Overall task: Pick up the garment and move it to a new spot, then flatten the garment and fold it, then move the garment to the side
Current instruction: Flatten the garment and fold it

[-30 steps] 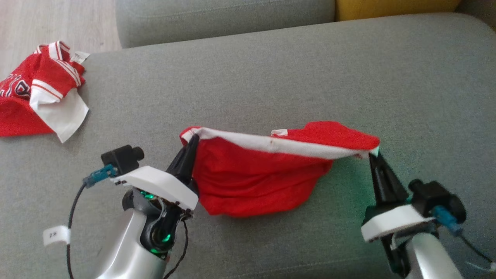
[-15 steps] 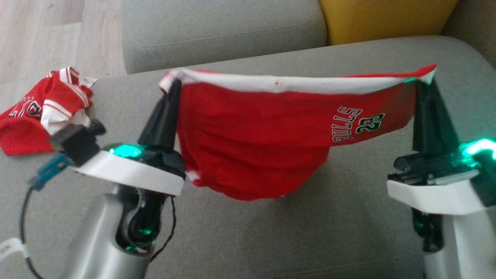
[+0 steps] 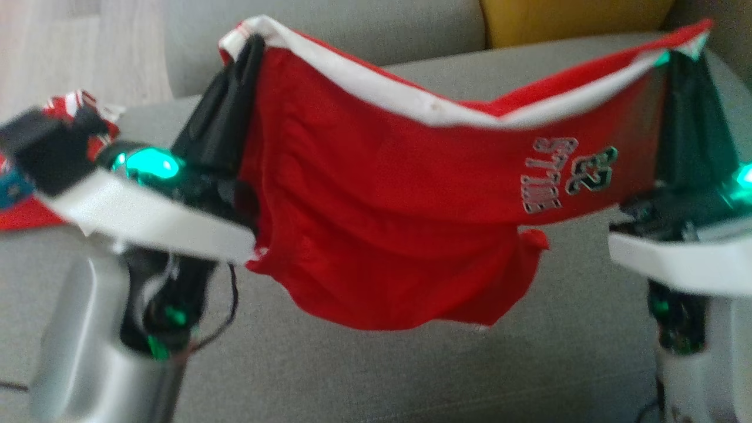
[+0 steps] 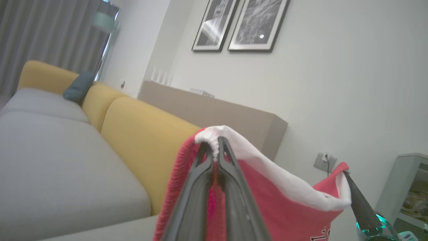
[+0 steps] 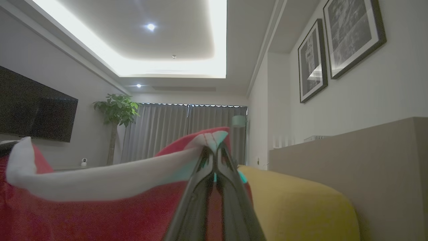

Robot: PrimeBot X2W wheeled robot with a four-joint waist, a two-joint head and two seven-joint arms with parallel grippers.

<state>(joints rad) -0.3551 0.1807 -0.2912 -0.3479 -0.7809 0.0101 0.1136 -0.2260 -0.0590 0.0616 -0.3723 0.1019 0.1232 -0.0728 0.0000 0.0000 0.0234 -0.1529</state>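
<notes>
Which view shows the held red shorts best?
Head view: the red fabric shorts with white waistband hang whole between left tool and right tool. Left wrist view gives one pinched waistband corner; right wrist view the waistband strip and red cloth.

text | on red garment (image 3: 364,223): I read "23", turned sideways | just beside it a blurred word, seemingly "BULLS"

Garment (image 3: 376,235) hangs between left tool (image 3: 254,42) and right tool (image 3: 681,57), above sofa seat (image 3: 411,370); other garment (image 3: 17,216) at left.
</notes>
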